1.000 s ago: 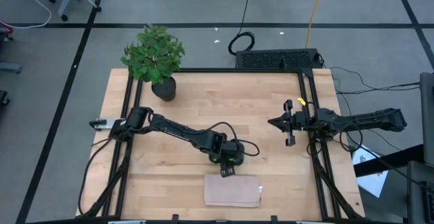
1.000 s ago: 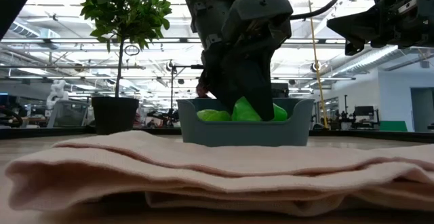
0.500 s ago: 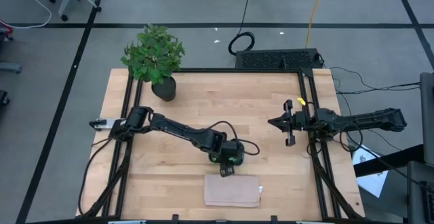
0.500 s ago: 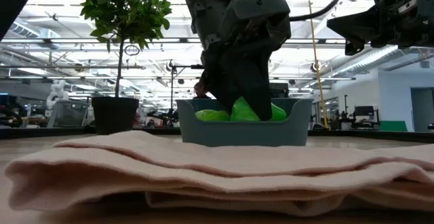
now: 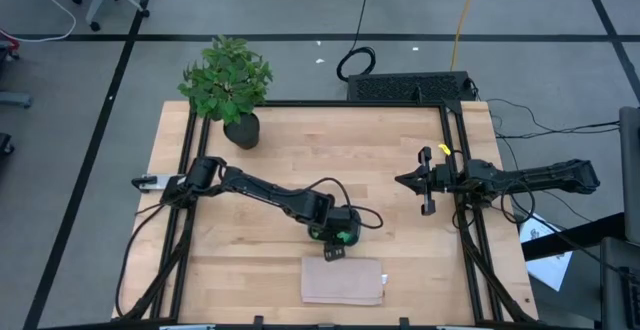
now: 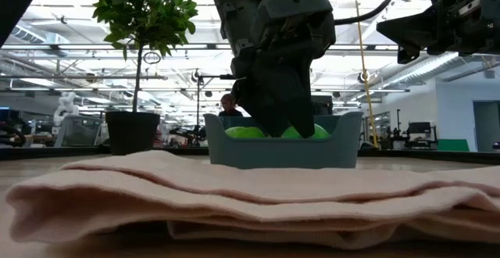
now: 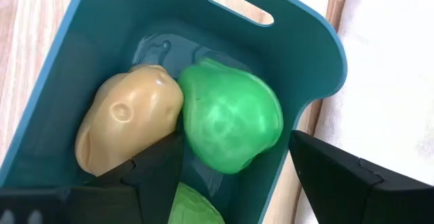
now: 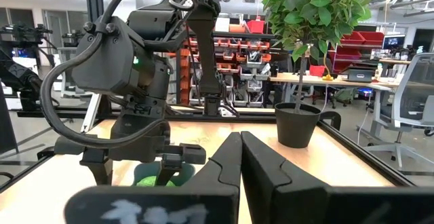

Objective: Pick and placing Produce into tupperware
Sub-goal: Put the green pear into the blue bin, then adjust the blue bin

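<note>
The bright green ball (image 7: 230,119) has dropped lower into the teal tupperware (image 7: 305,54). Now it sits between the left gripper's (image 7: 234,166) part-open fingers, touching the tan piece (image 7: 125,125). The lime piece (image 7: 193,207) lies just below. The produce looks packed. The right gripper (image 8: 241,159) waits far off, fingers together.

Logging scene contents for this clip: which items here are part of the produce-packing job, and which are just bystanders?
Job items: teal tupperware; in it, bright green piece, tan piece, lime-green piece; left gripper open over it.

Bystanders: folded beige cloth, potted plant, right gripper shut, idle at the table's right side.
</note>
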Motion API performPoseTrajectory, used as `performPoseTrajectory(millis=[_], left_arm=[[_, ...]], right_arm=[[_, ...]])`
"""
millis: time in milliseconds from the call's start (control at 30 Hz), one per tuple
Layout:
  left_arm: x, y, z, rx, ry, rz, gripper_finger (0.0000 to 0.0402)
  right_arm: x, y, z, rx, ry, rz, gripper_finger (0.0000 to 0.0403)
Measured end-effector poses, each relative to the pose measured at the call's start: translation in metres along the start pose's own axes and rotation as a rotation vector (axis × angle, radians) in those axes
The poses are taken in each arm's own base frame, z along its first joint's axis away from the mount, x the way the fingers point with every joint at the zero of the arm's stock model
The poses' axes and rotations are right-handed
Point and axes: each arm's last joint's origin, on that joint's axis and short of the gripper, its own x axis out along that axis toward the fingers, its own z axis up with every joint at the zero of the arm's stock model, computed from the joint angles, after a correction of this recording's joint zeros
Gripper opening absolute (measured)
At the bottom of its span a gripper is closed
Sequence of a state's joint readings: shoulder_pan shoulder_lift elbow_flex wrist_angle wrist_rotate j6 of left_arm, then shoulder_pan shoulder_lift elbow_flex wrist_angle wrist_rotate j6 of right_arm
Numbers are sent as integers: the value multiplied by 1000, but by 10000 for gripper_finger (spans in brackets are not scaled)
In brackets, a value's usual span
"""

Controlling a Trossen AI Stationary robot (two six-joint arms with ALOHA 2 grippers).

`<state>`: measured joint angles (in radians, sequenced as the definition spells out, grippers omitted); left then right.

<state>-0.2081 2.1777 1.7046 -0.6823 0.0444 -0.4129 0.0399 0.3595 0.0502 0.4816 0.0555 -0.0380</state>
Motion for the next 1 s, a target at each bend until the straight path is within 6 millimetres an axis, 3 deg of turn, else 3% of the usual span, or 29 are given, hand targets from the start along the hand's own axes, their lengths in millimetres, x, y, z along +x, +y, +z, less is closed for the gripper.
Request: performPoseTrajectory(millis=[467,1000], left_arm=[[-3,2,1,14,-1,2,276],[-71,-4,6,132,-138,69,272]], right_arm=[[0,0,0,0,0,0,0],[0,0,0,0,2,0,0]])
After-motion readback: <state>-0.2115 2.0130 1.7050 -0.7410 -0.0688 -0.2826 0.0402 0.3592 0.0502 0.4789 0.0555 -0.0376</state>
